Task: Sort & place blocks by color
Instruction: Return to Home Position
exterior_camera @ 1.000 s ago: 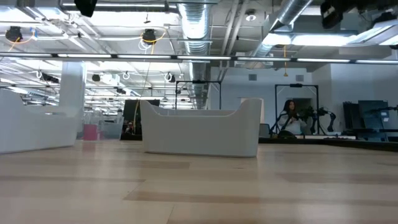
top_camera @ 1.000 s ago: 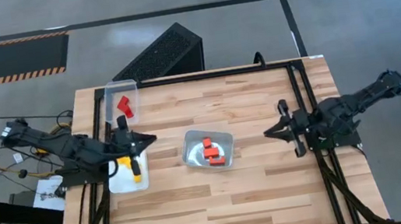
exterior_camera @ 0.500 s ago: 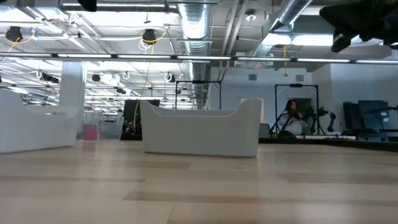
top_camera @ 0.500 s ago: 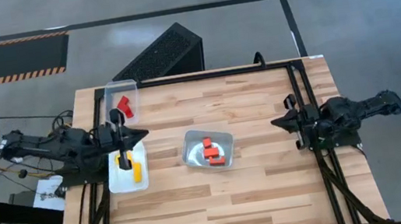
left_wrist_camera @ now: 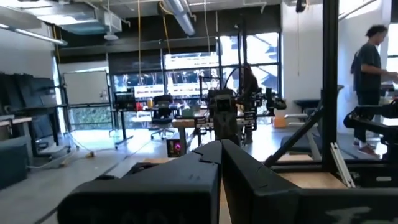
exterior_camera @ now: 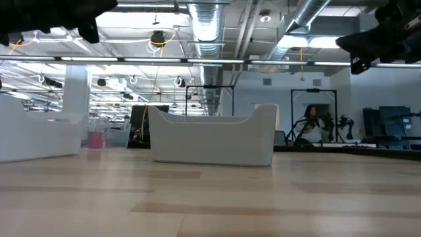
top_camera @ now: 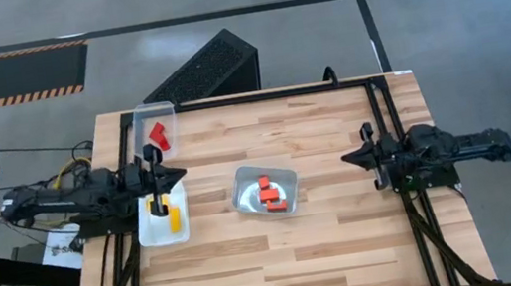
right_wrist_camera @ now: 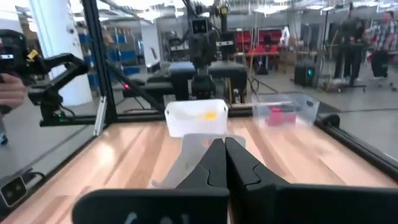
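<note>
In the high view, red blocks (top_camera: pixel 158 134) lie in a clear tray (top_camera: pixel 143 114) at the table's far left. Yellow blocks (top_camera: pixel 175 217) lie in a second tray (top_camera: pixel 148 236) just nearer. Red and orange blocks (top_camera: pixel 270 192) sit in the middle tray (top_camera: pixel 243 180). My left gripper (top_camera: pixel 180 174) is shut and level above the yellow tray's far end. My right gripper (top_camera: pixel 346 158) is shut at the table's right side, pointing at the middle tray. The wrist views show both pairs of fingers closed on nothing: left gripper (left_wrist_camera: pixel 219 144), right gripper (right_wrist_camera: pixel 224 143).
A black frame rail (top_camera: pixel 376 106) runs along the table's right side, and another runs along its left (top_camera: pixel 120 142). A dark slanted box (top_camera: pixel 205 70) stands beyond the far edge. Bare wood lies on the near half of the table (top_camera: pixel 282 260). People stand in the room behind (exterior_camera: pixel 308 125).
Both arms have settled lower and stretched out level, drawing back toward their own table sides. The left gripper moved slightly toward the far edge above the left trays. In the low view both arms have come down into the top corners. The blocks and trays have stayed put.
</note>
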Tool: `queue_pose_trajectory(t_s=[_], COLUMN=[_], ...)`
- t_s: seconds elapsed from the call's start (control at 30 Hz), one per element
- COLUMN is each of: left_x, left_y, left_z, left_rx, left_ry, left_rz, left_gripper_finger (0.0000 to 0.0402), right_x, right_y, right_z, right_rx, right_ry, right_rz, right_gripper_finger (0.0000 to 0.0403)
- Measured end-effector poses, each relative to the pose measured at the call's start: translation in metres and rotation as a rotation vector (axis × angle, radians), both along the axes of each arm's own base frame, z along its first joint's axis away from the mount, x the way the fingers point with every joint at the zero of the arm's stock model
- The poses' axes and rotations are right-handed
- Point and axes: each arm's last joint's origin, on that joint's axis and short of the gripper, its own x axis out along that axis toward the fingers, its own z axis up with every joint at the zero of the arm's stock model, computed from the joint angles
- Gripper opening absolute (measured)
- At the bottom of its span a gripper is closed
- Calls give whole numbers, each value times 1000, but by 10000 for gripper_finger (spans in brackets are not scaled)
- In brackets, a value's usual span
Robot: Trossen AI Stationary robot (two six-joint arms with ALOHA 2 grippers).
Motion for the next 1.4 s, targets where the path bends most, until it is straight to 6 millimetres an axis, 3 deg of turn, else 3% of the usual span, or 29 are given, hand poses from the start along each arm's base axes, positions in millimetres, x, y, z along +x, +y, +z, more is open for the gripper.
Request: queue_pose_trajectory(t_s=[0.13, 0.33, 0.43, 0.57, 1.07, 1.4], left_x=[-3, -4, -6, -9, -11, -8], left_y=[2, 6, 6, 4, 3, 6], left_z=[-15, -40, -39, -35, -39, -60], left_rx=[-13, -46, -53, -29, 30, -22], left_ry=[-27, -15, -29, -75, -35, 173], left_rz=[-20, -6, -18, -100, -112, -12], left_gripper_finger=[0, 0, 0, 0, 0, 0], right_x=[0, -1, -1, -1, -1, -1], right_y=[-3, -12, -15, -14, -14, -14], right_z=[-4, -4, -5, -6, -6, -6], right_rx=[0, -9, 11, 24, -17, 10], right_ry=[37, 49, 55, 62, 67, 63], right_rz=[-33, -248, -318, -312, -307, -304], right_gripper_finger=[3, 4, 3, 4, 9, 10])
